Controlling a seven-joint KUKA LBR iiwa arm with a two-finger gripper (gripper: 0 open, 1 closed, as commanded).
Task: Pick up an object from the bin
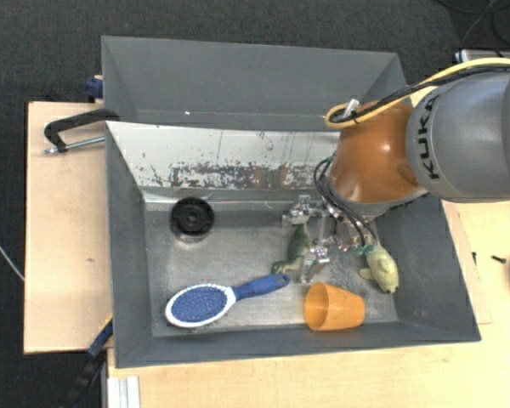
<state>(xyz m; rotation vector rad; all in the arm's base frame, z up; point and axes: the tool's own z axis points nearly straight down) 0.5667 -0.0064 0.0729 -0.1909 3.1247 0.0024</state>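
So, in the camera view the arm (472,143) comes in from the upper right, and its orange cover (370,164) hangs over the right half of the grey metal bin (123,253). The gripper (309,257) is low down near the bin floor, a bit right of centre. Honestly I can't tell whether the claw is open or closed, and I can't see anything gripped in it. Closest to it is a dark green toy figure, right at its left side, with two more things nearby. The blue hairbrush (206,303) lies along the lower left of the floor, with its oval bristle head to the left and its handle tip ending right beside the gripper. The orange plastic cup (331,308) lies on its side just below the gripper, near the front wall. A yellowish-green soft toy (381,269) sits to the right of the gripper, under the orange cover's edge. A black round disc (191,216) sits well apart from all that, in the upper left of the floor near the back wall.
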